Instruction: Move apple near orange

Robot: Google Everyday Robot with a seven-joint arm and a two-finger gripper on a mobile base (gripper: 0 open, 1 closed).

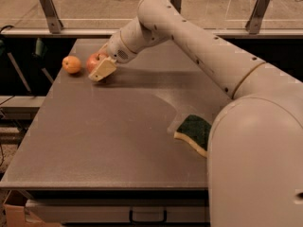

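The red apple [94,61] sits at the far left of the grey table [118,141], between the fingers of my gripper [101,63]. One cream finger pad [102,70] covers its near right side. The gripper is opening around the apple, which is low, at or just above the tabletop. The small orange [71,64] rests on the table just to the left of the apple, with a narrow gap between them. My arm [189,41] reaches in from the right.
A green and yellow sponge [194,132] lies on the table's right side, close to my arm's base. The table's left edge is just beyond the orange. A metal rail with posts [49,7] runs behind the table.
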